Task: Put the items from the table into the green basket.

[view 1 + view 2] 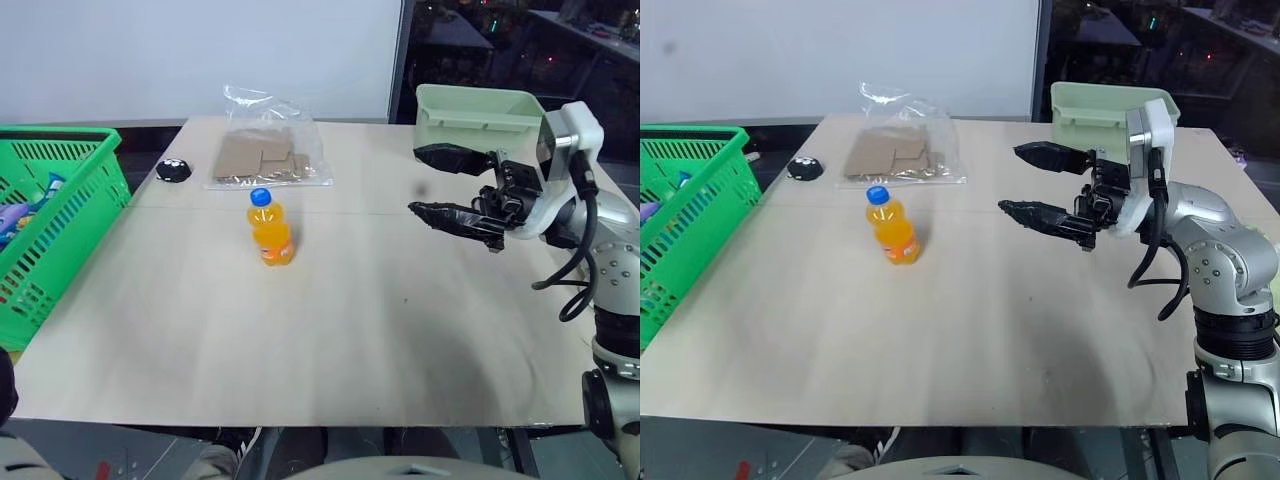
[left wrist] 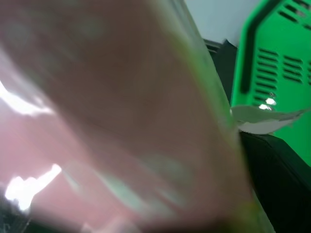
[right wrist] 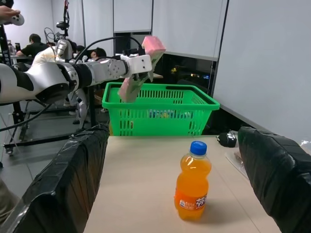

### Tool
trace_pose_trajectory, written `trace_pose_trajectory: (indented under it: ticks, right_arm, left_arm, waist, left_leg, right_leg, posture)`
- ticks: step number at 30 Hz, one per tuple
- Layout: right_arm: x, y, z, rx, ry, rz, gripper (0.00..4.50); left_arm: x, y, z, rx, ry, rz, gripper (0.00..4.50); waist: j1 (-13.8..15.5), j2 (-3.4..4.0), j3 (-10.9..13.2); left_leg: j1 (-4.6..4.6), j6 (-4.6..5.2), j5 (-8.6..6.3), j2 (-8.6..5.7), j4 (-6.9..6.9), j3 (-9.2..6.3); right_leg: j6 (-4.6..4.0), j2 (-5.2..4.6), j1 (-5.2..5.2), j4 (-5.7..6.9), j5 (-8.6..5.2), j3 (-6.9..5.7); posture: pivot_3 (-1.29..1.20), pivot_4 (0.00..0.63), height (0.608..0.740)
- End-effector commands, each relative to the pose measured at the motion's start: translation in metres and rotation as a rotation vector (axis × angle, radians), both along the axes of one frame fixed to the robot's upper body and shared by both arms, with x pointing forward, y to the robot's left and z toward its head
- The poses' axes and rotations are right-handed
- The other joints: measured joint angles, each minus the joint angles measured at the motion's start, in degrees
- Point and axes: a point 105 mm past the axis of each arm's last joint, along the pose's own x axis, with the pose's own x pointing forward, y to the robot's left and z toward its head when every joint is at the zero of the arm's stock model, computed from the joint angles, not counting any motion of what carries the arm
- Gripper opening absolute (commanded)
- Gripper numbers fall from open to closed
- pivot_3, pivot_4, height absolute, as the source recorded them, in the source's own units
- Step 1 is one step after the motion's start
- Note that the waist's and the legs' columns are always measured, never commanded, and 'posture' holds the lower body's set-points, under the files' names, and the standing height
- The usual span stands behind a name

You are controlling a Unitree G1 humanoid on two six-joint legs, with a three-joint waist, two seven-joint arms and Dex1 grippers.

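On the worktop (image 1: pixel 330 330): orange bottle (image 1: pixel 270 229) upright, blue cap up, well apart from right tool (image 1: pixel 452 186).
Right tool: fingers spread wide, holding nothing.
Over the green basket (image 3: pixel 160 109): pink carton (image 3: pixel 141 68) at left tool (image 3: pixel 137 69), long axis tilted; grip state unclear.
Nearby: plastic bag (image 1: pixel 268 150), black disc (image 1: pixel 173 171), mint tub (image 1: pixel 478 118).

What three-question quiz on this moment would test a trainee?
1. True or false: the orange bottle stands upright on the table.
2. The pink carton is: A lying flat on the table; B in the air near the green basket; C standing on the table.
3. How do the jaws of the right gripper stand?
Key: 1 true; 2 B; 3 open, empty.
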Motion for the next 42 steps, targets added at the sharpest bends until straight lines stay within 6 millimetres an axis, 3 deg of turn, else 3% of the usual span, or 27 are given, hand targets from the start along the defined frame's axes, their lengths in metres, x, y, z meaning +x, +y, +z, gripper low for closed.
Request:
trace_pose_trajectory:
  ticks: [1, 5, 7, 10, 13, 17, 21, 28, 32, 35, 38, 40, 42]
  right_arm:
    - [-0.003, -0.004, 0.01, 0.014, -0.047, -0.009, 4.5]
    - [-0.003, -0.004, 0.009, 0.016, -0.045, -0.008, 4.5]
    - [-0.003, -0.004, 0.009, 0.017, -0.044, -0.008, 4.5]
    - [-0.003, -0.003, 0.007, 0.018, -0.043, -0.011, 4.5]
    - [-0.003, -0.003, 0.007, 0.022, -0.043, -0.014, 4.5]
    - [-0.003, -0.004, 0.006, 0.027, -0.043, -0.022, 4.5]
    - [-0.003, -0.005, 0.004, 0.031, -0.04, -0.031, 4.5]
    - [-0.001, -0.008, 0.004, 0.03, -0.038, -0.053, 4.5]
    - [-0.001, -0.01, 0.005, 0.027, -0.039, -0.06, 4.5]
    - [0.0, -0.011, 0.004, 0.025, -0.037, -0.067, 4.5]
    - [0.001, -0.014, 0.004, 0.023, -0.032, -0.076, 4.5]
    - [0.002, -0.018, 0.0, 0.011, -0.019, -0.092, 4.5]
    - [0.003, -0.024, -0.005, -0.007, -0.004, -0.114, 4.5]
  left_arm:
    - [0.005, -0.005, 0.007, 0.011, 0.01, -0.041, 4.41]
    - [0.01, -0.007, -0.017, -0.142, 0.051, -0.075, 4.41]
    - [0.017, -0.011, -0.018, -0.316, -0.109, -0.114, 4.41]
    - [0.037, -0.027, -0.028, -0.78, -0.449, -0.229, 4.41]
    - [0.043, -0.032, -0.023, -0.939, -0.607, -0.273, 4.41]
    - [0.034, -0.023, -0.001, -0.929, -0.804, -0.263, 4.41]
    - [0.025, -0.021, 0.031, -0.802, -0.904, -0.305, 4.41]
    - [0.028, -0.041, 0.083, -0.712, -1.072, -0.53, 4.41]
    - [0.056, -0.096, 0.098, -0.868, -0.974, -0.955, 4.41]
    - [0.065, -0.147, 0.084, -0.999, -0.727, -1.264, 4.41]
    - [0.057, -0.184, 0.043, -1.09, -0.424, -1.388, 4.41]
    - [0.044, -0.2, 0.003, -1.16, -0.193, -1.379, 4.41]
    - [0.028, -0.21, -0.025, -1.208, -0.042, -1.367, 4.41]
  waist:
    - [0.0, -0.06, -0.04]
    - [-0.09, -0.06, -0.05]
    - [-0.07, -0.04, -0.06]
    - [0.25, -0.19, -0.15]
    - [-0.19, -0.25, -0.19]
    - [-0.89, -0.25, -0.19]
    - [-1.21, -0.25, -0.19]
    - [-1.04, -0.25, -0.21]
    - [-0.82, -0.22, -0.23]
    - [-1.2, -0.02, -0.29]
    - [-2.2, 0.16, -0.34]
    - [-3.48, 0.23, -0.34]
    - [-4.18, 0.27, -0.33]
  left_leg:
    - [0.0, 0.0, 0.0, 0.0, 0.04, -0.01]
    - [-0.01, 0.0, 0.0, 0.0, 0.1, 0.0]
    - [0.0, 0.0, 0.0, 0.0, 0.1, 0.0]
    - [-0.03, 0.0, 0.0, 0.0, 0.18, -0.07]
    - [-0.06, 0.0, 0.0, 0.01, 0.27, -0.22]
    - [-0.03, 0.0, 0.0, 0.01, 0.27, -0.26]
    - [-0.04, 0.0, 0.0, 0.01, 0.26, -0.49]
    - [-0.05, -0.01, 0.01, -0.01, 0.28, -0.61]
    - [-0.05, -0.01, 0.01, -0.02, 0.29, -0.64]
    - [-0.06, -0.02, 0.02, -0.02, 0.32, -0.64]
    - [-0.04, -0.02, 0.01, -0.04, 0.31, -0.58]
    - [0.01, -0.01, 0.01, -0.02, 0.28, -0.6]
    - [0.02, 0.0, 0.01, 0.03, 0.22, -0.62]
  right_leg:
    - [0.0, 0.0, 0.0, 0.04, 0.0, -0.01]
    - [0.0, 0.0, 0.0, 0.07, 0.0, 0.0]
    - [0.0, 0.0, 0.0, 0.1, 0.0, 0.0]
    - [-0.01, 0.0, 0.0, 0.24, -0.01, -0.11]
    - [-0.01, 0.0, 0.07, 0.25, 0.0, -0.24]
    - [0.0, 0.0, 0.07, 0.28, 0.0, -0.24]
    - [0.0, 0.0, 0.11, 0.31, 0.0, -0.45]
    - [-0.01, -0.01, 0.2, 0.29, 0.0, -0.58]
    - [-0.02, -0.01, 0.22, 0.3, 0.0, -0.62]
    - [-0.03, -0.01, 0.25, 0.29, 0.0, -0.61]
    - [-0.03, -0.05, 0.25, 0.32, 0.0, -0.51]
    - [-0.04, -0.03, 0.23, 0.38, 0.0, -0.48]
    - [-0.09, 0.01, 0.2, 0.39, -0.03, -0.48]
  posture:
    - [0.03, 0.003, 0.74]
    - [0.03, 0.001, 0.74]
    - [0.03, 0.0, 0.74]
    - [0.03, 0.0, 0.74]
    - [0.03, 0.0, 0.74]
    - [0.03, 0.0, 0.74]
    - [0.02, 0.0, 0.74]
    - [0.01, 0.0, 0.74]
    - [0.01, 0.0, 0.74]
    - [0.01, 0.0, 0.74]
    - [0.01, 0.0, 0.74]
    - [0.01, 0.002, 0.74]
    - [0.0, 0.005, 0.74]
